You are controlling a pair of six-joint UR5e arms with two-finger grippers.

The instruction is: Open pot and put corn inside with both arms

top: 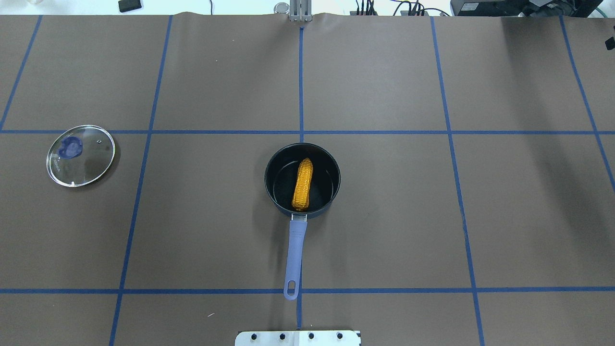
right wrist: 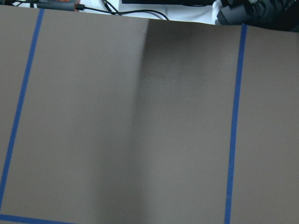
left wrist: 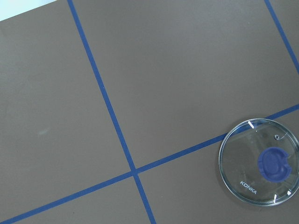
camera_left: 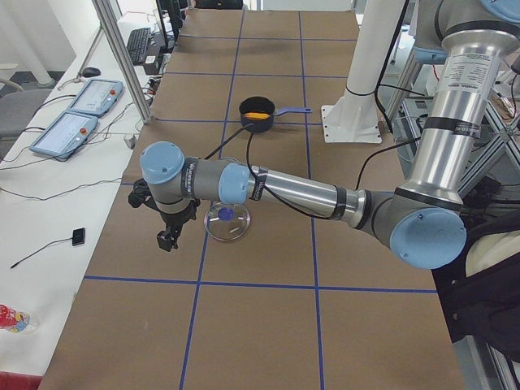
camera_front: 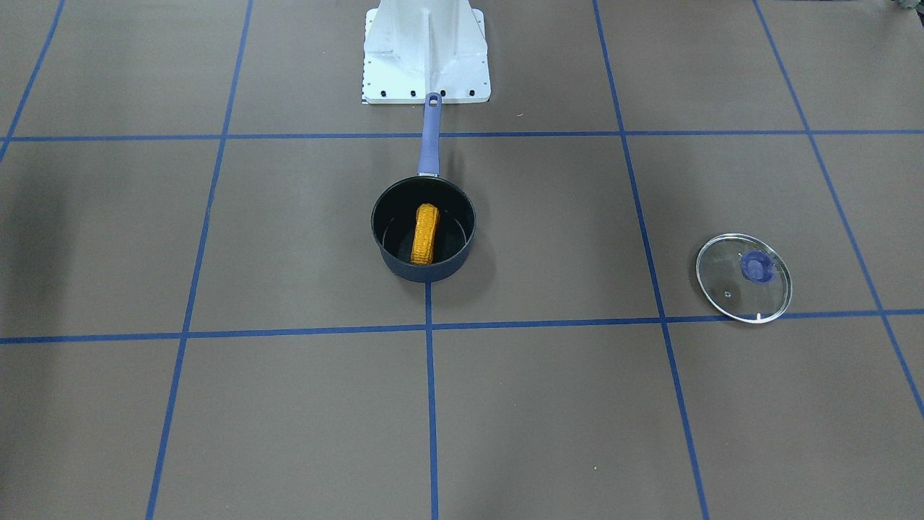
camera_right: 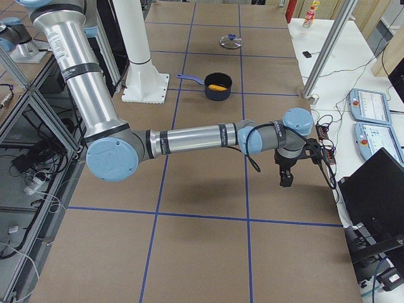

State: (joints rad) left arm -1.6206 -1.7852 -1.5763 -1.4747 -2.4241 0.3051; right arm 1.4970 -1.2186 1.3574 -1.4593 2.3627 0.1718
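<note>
The dark navy pot (camera_front: 427, 273) stands open at the table's middle, its purple-blue handle (top: 295, 252) pointing toward the robot base. The yellow corn (top: 302, 185) lies inside it, also seen from the front (camera_front: 425, 233). The glass lid (top: 80, 154) with a purple knob lies flat on the table far to the robot's left. My left gripper (camera_left: 169, 237) hangs above the table just beyond the lid (camera_left: 227, 221); I cannot tell if it is open or shut. My right gripper (camera_right: 286, 180) hangs near the table's far right edge, far from the pot (camera_right: 218, 86); its state is also unclear.
The white robot base (camera_front: 426, 50) stands behind the pot's handle. Blue tape lines grid the brown table. Teach pendants (camera_right: 372, 120) and cables lie on the white bench past the table's far edge. The left wrist view shows the lid (left wrist: 259, 168) at lower right.
</note>
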